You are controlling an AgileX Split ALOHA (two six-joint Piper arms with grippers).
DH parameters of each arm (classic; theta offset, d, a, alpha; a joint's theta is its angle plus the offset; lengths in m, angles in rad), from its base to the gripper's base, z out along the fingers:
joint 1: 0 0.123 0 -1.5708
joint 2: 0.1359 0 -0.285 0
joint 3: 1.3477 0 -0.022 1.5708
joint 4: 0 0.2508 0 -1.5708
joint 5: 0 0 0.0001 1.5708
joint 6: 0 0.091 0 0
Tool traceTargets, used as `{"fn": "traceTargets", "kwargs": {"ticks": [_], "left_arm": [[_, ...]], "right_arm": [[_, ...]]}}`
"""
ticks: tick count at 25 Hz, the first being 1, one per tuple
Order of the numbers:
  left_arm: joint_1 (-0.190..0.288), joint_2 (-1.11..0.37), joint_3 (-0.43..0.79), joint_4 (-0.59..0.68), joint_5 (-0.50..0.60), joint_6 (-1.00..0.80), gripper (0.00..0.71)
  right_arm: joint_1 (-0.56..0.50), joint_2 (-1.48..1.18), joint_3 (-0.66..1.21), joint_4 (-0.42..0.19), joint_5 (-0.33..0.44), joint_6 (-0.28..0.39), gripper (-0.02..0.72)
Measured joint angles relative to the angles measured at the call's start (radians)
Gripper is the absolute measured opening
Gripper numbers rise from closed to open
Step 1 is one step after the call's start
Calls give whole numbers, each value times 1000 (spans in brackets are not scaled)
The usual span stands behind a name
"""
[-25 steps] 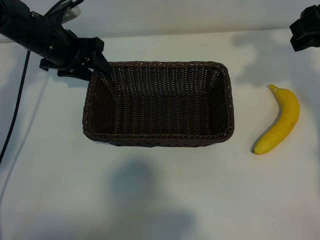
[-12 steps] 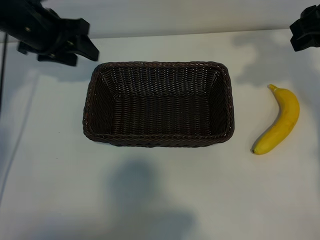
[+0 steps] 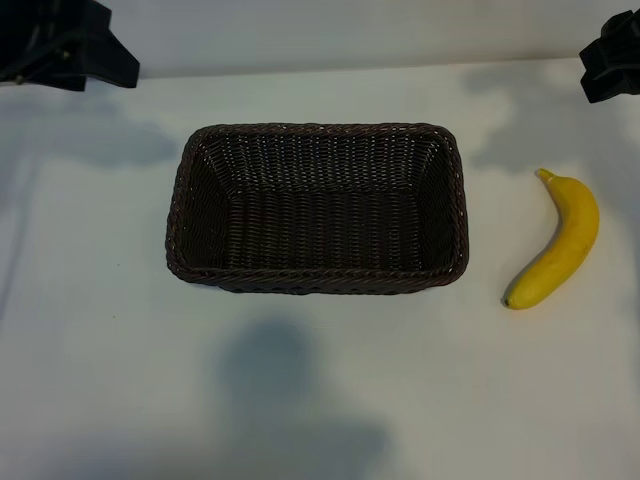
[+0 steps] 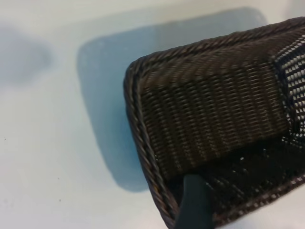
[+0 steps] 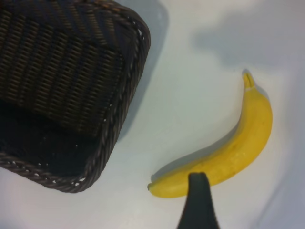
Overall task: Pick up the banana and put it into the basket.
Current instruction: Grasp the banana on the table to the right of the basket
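The yellow banana (image 3: 560, 245) lies on the white table to the right of the basket, stem end pointing to the far side. It also shows in the right wrist view as the banana (image 5: 228, 152), just beyond one dark fingertip (image 5: 198, 191). The dark brown wicker basket (image 3: 320, 128) sits mid-table with nothing in it. My right gripper (image 3: 608, 70) hangs at the far right corner, above and behind the banana, open and holding nothing. My left gripper (image 3: 100, 60) is at the far left corner, clear of the basket, open and holding nothing. One of its fingers (image 4: 193, 202) shows over the basket's corner (image 4: 143, 138).
White tabletop surrounds the basket, with bare room in front and to the left. The basket's near corner (image 5: 119, 109) stands a short way from the banana's blunt end. Arm shadows fall on the table near both far corners.
My left gripper has drawn back from the basket's far left corner, up and to the left toward the picture's edge. The right gripper, banana and basket have not moved.
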Motion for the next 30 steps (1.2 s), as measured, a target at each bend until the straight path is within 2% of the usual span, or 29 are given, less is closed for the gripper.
{"fn": "traceTargets", "kwargs": {"ticks": [3, 7, 14, 30], "left_arm": [[-25, -97, 143, 0, -54, 17, 590], [-29, -215, 286, 14, -138, 42, 590], [-29, -324, 304, 30, -140, 51, 590], [-37, -325, 342, 34, -132, 97, 589]], "right_arm": [[0, 0, 0, 0, 0, 0, 547], [0, 0, 0, -1, -1, 0, 547], [0, 0, 0, -1, -1, 0, 547], [0, 0, 0, -1, 14, -1, 547]]}}
